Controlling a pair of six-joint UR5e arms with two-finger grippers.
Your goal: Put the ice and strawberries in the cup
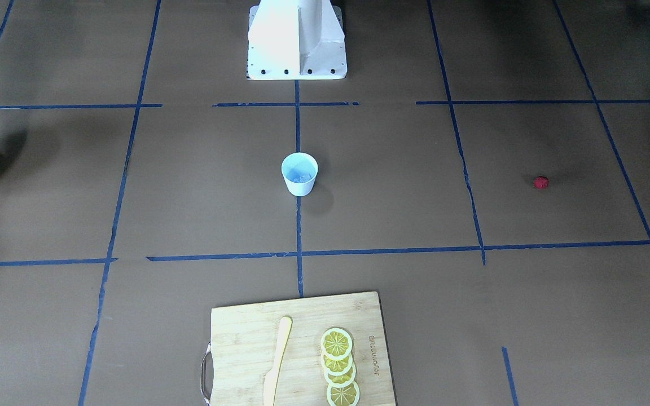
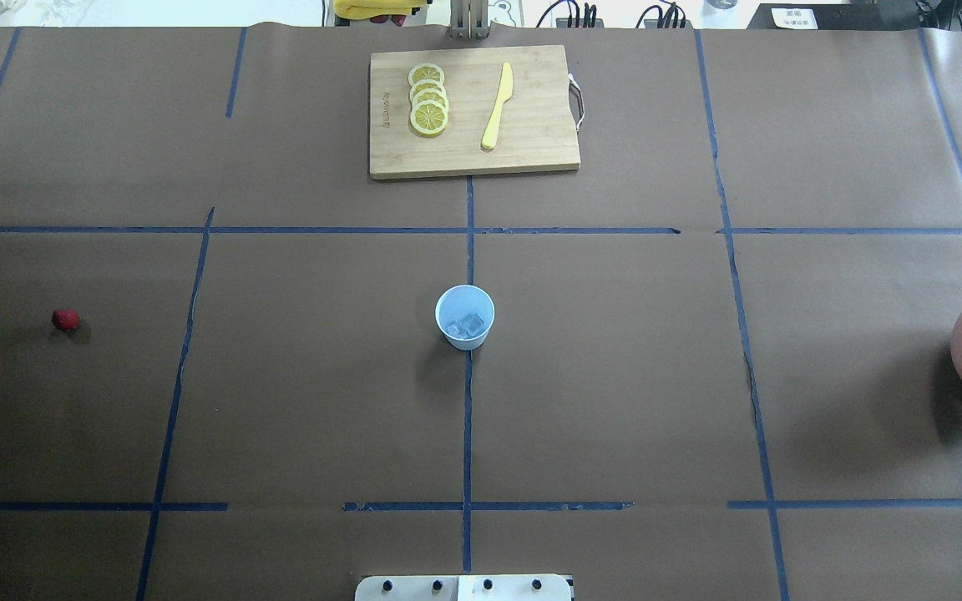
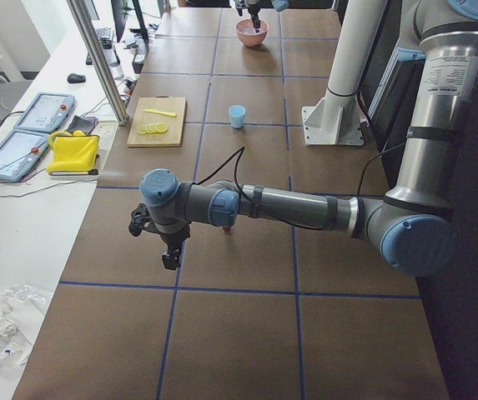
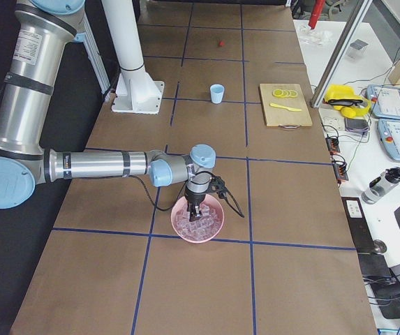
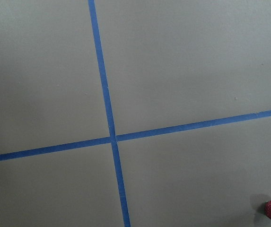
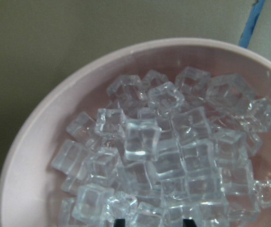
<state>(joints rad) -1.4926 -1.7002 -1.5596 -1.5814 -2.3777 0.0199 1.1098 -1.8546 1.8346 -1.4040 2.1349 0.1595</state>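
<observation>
Brown taped surface [image 2: 615, 376]: cup [image 2: 464, 316] holds some ice [image 2: 468, 324]. Right hand [image 6: 153, 221] hangs spread over the pink bowl's [image 6: 36, 142] cubes [image 6: 142, 137]; next, descend and pinch one. Left hand's [image 3: 168, 257] grip: empty.

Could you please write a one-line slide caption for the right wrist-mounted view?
The right gripper, open, over a pink bowl heaped with clear ice cubes.

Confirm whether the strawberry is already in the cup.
No, the strawberry sits on its own, well away from the cup, which holds only ice.
</observation>
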